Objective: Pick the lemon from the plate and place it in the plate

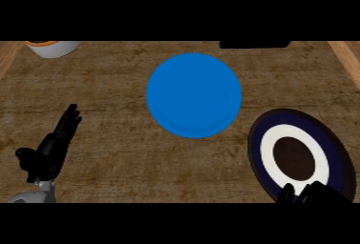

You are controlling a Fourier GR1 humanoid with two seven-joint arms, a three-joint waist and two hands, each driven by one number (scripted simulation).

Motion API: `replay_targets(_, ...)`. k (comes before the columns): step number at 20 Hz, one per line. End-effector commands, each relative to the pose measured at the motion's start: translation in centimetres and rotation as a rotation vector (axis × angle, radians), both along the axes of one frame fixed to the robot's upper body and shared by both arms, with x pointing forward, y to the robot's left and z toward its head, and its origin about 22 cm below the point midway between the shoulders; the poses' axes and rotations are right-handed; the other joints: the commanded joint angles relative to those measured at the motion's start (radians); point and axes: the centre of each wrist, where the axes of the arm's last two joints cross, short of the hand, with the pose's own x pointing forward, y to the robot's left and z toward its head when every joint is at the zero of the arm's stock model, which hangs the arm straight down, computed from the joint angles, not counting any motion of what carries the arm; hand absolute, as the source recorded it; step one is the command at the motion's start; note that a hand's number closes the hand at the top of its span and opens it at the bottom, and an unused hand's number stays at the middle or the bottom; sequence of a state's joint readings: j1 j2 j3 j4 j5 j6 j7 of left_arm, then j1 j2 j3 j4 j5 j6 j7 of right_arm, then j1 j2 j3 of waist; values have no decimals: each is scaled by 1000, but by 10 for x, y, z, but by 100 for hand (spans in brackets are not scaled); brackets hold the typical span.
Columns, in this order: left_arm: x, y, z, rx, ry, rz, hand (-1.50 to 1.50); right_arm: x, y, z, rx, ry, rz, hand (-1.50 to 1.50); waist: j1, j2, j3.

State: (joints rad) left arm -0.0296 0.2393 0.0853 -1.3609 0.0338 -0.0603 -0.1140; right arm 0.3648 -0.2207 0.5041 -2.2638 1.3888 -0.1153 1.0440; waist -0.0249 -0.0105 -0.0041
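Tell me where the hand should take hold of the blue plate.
The blue plate lies flat and shallow, with no handle, so probably take its thin rim at the lower right, nearest the right hand, coming in low from that side.

Brightness: dim to middling, even across the counter [105, 95].
Source: cannot tell; the light looks diffuse.
Shadows: almost none under the blue plate [194, 95]; faint dark edge round the dark plate [300, 152].
Glare: none; the blue plate is flat and matte.
Contrast: the black left hand [49, 150] and right hand [309, 195] lose detail.
Distortion: plates look taller than wide.
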Motion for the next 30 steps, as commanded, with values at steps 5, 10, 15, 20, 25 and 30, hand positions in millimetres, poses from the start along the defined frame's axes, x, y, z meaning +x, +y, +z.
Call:
replay_targets(5, -1, -9, 3, -9, -8, -31, 0, -21, 43, 61, -123, -218, -104, 150, 24, 6, 2)
replay_targets(10, 6, -10, 5, -10, -4, -40, 0, -3, 91, 63, -114, -274, -32, 150, 32, 11, 3)
replay_targets(15, 13, -17, 8, 2, -24, -41, 0, 31, 87, 82, -102, -250, 12, 150, 36, 12, 3)
replay_targets(20, 12, -22, 6, -4, -11, -29, 0, 77, 97, 88, -73, -200, 67, 150, 43, 13, 3)
replay_targets(25, 13, -19, -4, -21, -18, -53, 0, 147, 100, 70, 6, -181, 77, 150, 56, 20, 4)
replay_targets(30, 19, -17, 12, -8, -13, -38, 0, 188, 118, 51, 14, -182, 94, 150, 59, 18, 4)
